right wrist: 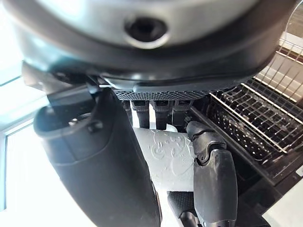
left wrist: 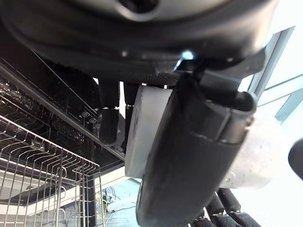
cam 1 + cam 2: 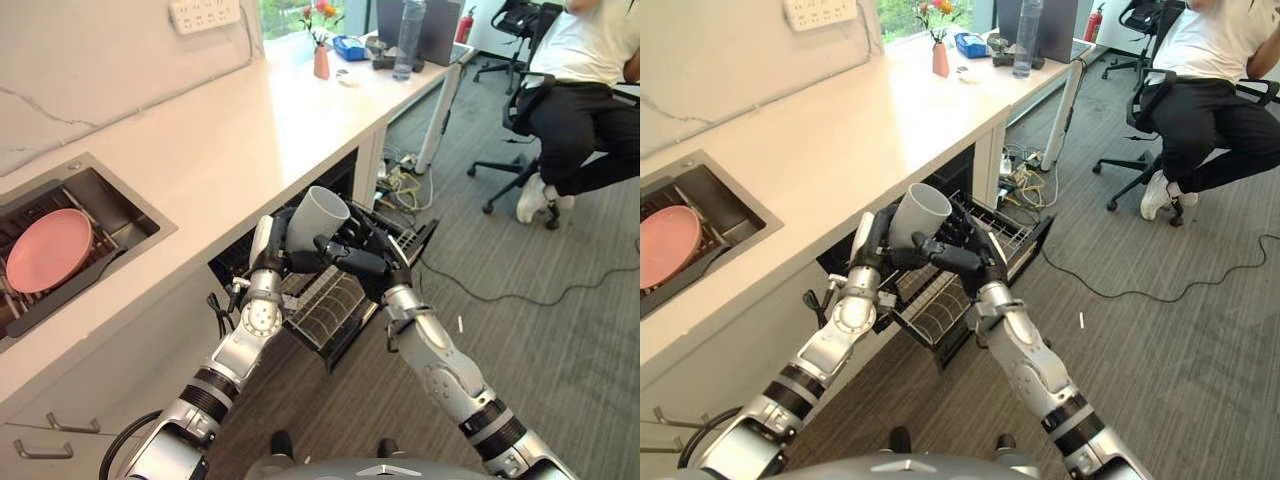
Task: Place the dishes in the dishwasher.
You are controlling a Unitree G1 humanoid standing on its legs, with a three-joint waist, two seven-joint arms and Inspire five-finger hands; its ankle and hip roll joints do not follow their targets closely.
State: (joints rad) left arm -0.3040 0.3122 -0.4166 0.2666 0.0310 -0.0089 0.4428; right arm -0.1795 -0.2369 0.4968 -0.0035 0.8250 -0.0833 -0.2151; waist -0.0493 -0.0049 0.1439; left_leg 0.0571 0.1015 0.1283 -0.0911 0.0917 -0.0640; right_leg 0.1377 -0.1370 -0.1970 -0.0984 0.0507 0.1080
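Observation:
A pale grey cup (image 3: 318, 215) is held tilted in the air, its mouth pointing up and away, just above the pulled-out dishwasher rack (image 3: 330, 305). My left hand (image 3: 268, 262) grips it from the counter side, fingers and thumb curled round its lower body (image 2: 147, 127). From the other side my right hand (image 3: 360, 262) is spread open around the cup, and its wrist view shows the embossed cup wall (image 1: 168, 156) between thumb and fingers. A pink plate (image 3: 48, 250) lies in the sink (image 3: 120, 215) at the far left.
The white counter (image 3: 220, 140) runs above the open dishwasher, carrying a vase (image 3: 321, 60) and a bottle (image 3: 408, 40) at its far end. A person (image 3: 590, 90) sits on an office chair to the right. Cables lie on the grey carpet.

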